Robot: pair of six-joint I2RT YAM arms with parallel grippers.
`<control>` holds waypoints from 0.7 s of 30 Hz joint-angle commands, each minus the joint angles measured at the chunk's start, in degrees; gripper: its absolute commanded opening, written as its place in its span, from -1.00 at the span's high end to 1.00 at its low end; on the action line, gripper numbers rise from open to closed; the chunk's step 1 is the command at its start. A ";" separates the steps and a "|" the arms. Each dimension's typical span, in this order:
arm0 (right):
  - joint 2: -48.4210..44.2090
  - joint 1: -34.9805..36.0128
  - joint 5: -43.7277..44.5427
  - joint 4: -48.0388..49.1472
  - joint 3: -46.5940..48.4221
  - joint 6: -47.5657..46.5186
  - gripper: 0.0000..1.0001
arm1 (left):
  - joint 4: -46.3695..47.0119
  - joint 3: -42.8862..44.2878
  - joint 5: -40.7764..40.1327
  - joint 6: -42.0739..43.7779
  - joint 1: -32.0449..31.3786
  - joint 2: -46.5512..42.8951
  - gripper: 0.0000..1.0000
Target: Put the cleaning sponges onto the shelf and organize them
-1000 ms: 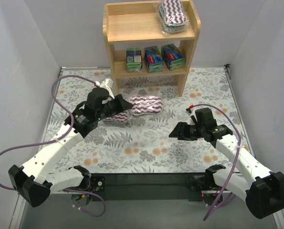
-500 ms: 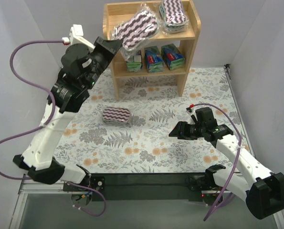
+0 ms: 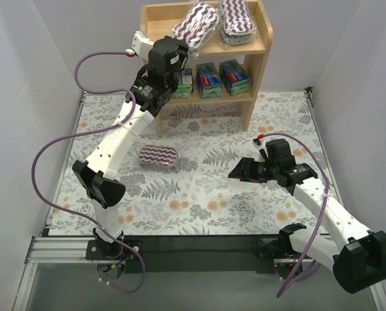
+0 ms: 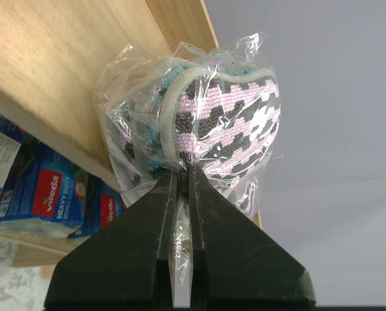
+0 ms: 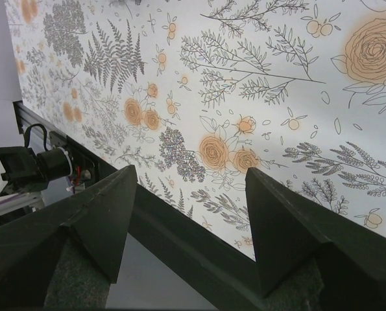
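My left gripper (image 3: 180, 45) is shut on the clear wrap of a purple-and-white striped sponge (image 3: 196, 24), holding it over the top tier of the wooden shelf (image 3: 155, 45). In the left wrist view the sponge (image 4: 225, 120) sits just past my closed fingertips (image 4: 181, 173). A second striped sponge (image 3: 237, 18) lies on the top tier at the right. A third (image 3: 159, 156) lies on the floral table left of centre. Three green-blue-red packs (image 3: 209, 79) stand on the lower tier. My right gripper (image 3: 235, 175) is open and empty above the table (image 5: 277, 97).
The shelf stands at the table's far edge against the back wall. White walls close in both sides. The table's black front rail (image 5: 180, 253) shows below my right fingers. Purple cables loop from both arms.
My left arm has carried the striped sponge in over the shelf's top tier, next to the sponge lying there. The right arm has barely moved.
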 commanded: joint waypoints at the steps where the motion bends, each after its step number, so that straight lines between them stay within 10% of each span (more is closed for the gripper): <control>1: -0.12 0.24 0.21 1.33 1.95 -0.46 -0.25 | 6.79 7.23 -7.22 -2.60 -0.13 0.77 1.00; 21: -0.74 0.24 0.12 1.68 1.16 -1.51 -0.25 | 8.37 10.25 -7.59 -10.41 -1.19 9.84 1.00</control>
